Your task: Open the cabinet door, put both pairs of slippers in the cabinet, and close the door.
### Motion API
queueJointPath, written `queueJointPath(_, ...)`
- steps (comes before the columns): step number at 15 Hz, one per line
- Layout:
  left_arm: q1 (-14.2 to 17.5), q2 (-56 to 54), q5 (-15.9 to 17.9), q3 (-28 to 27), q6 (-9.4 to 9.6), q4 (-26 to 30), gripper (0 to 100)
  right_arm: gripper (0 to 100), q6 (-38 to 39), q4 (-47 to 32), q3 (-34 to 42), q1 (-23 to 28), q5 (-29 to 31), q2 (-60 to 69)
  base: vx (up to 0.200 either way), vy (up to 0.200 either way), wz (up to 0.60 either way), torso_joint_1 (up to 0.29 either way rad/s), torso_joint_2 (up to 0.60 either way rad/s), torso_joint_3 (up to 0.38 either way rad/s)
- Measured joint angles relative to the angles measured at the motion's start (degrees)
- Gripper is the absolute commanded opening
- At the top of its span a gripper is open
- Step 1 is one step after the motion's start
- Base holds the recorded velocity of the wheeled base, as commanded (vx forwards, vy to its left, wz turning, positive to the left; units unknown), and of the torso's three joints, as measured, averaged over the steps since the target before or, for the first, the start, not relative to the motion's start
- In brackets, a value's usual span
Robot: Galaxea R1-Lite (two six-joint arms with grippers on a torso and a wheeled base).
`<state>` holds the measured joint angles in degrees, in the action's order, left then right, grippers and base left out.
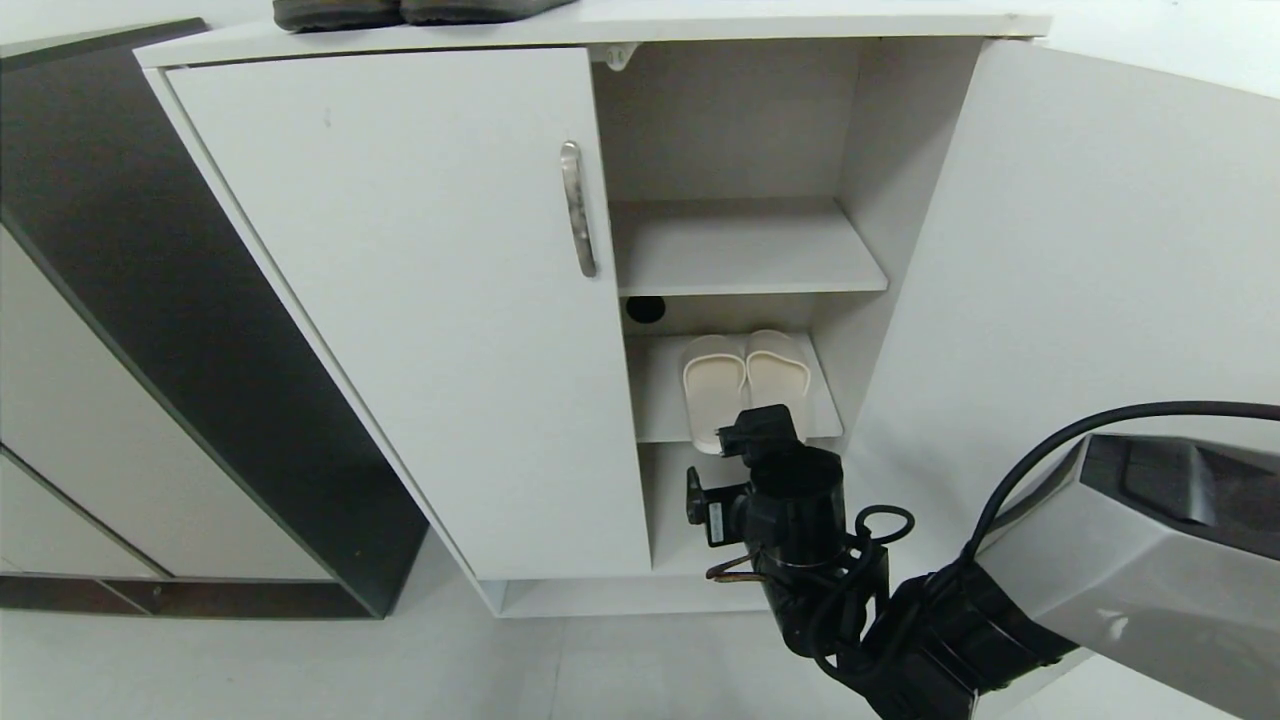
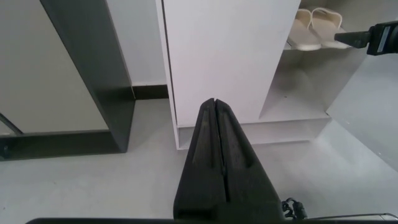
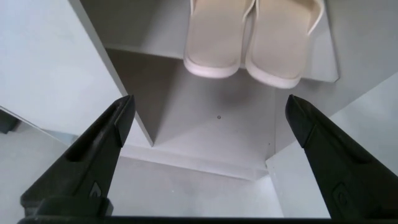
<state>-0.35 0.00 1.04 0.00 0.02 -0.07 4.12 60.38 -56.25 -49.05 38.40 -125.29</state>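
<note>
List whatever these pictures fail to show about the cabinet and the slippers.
1. Dark slippers on top of the cabinet: in the head view the upper edge cuts them off, so only their near ends show.
2. The cabinet's left half: in the head view it is hidden behind the shut left door.
3. Cream slippers: in the head view the right gripper hides the right one's near end; in the right wrist view the picture's edge cuts off their far ends.

cabinet (image 1: pixel 400 300) matt white laminate; handle (image 1: pixel 578 210) brushed metal; cream slippers (image 1: pixel 715 385) smooth matt plastic.
</note>
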Motion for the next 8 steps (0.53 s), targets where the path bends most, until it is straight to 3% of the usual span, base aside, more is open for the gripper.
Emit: queueJointPath(8,0.02,0.00,-0.04,0.00,0.02,0.00,0,100,-0.05,-0.02,0.40,0.20,-0.02,-0.04,0.000,0.000,0.00,-0.001,0.00,0.197)
